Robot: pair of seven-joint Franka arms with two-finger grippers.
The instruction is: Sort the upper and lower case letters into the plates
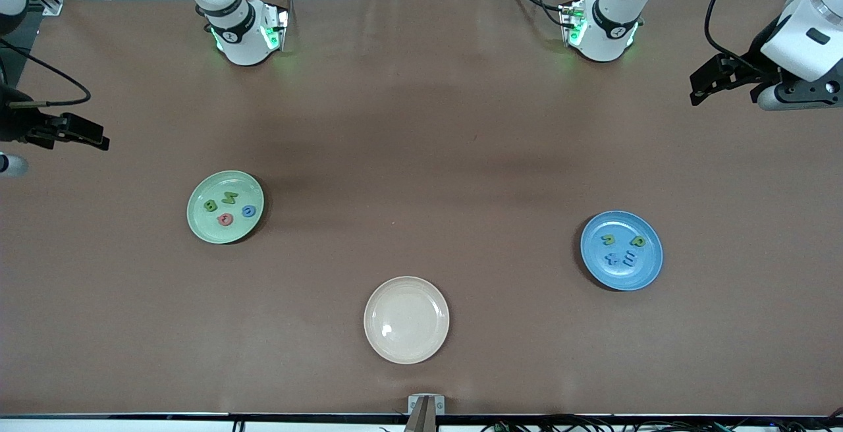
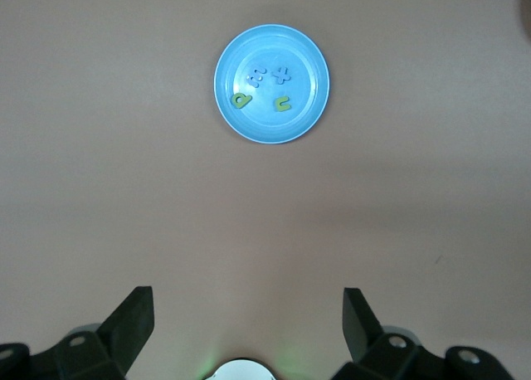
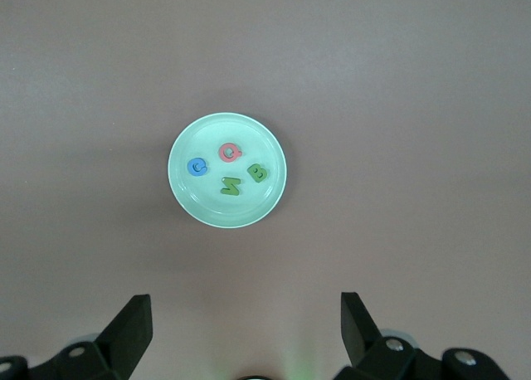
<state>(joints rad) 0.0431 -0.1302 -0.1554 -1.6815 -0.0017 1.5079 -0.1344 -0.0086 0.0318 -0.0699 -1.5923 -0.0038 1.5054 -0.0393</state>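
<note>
Green, blue and red letters are lying four to a plate, pale green plate (image 1: pixel 225 207) at nine o'clock, blue plate (image 1: pixel 621 250) at three, while left gripper (image 2: pixel 248 322) and right gripper (image 3: pixel 246 323) are hanging wide open, empty; any careless descent risks scattering them.

Both arms drawn back and raised, end effectors spread wide.

The left end effector (image 1: pixel 708 86) hangs in the air at about 2 o'clock in the front view, over the left arm's end of the tabletop (image 1: pixel 421 155), its fingers (image 2: pixel 133 322) parted with nothing between them. The right end effector (image 1: pixel 85 137) hangs at about 9 o'clock, over the right arm's end, its fingers (image 3: pixel 133 326) parted the same way and holding nothing.
</note>
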